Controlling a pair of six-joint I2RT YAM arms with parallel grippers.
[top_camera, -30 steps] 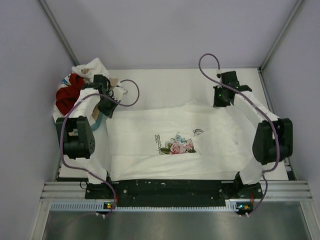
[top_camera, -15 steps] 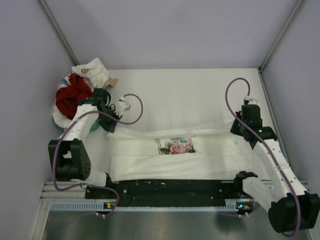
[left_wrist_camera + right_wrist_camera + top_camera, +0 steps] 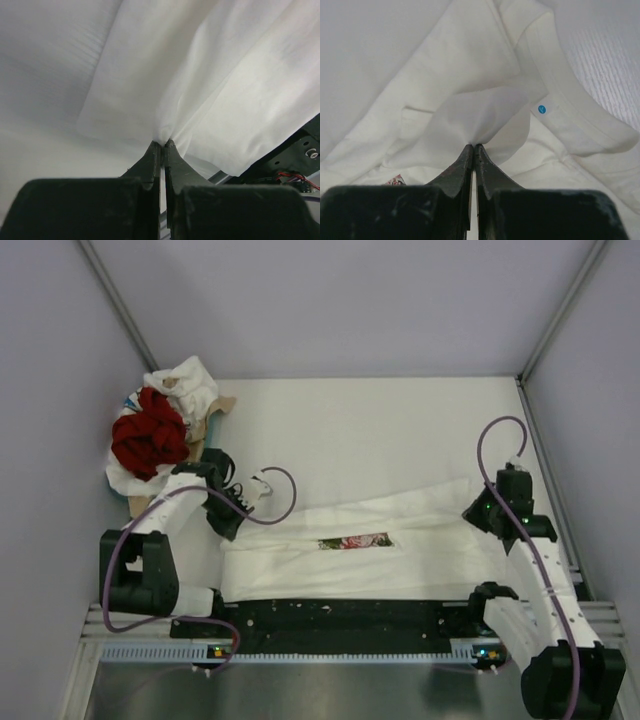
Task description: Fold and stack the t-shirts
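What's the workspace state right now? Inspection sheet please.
Surface: white table, no spills seen.
Job's things: white floral shirt partly folded along the near edge, print strip showing; red shirt and white shirts heaped far left.
Clutter: brown cardboard under the heap.
Hands: left hand shut on the floral shirt's cloth; right hand shut on it near the collar.
Cables: purple cable loop at each wrist.
Surroundings: plain walls; metal rails along the walls and the table's front edge.
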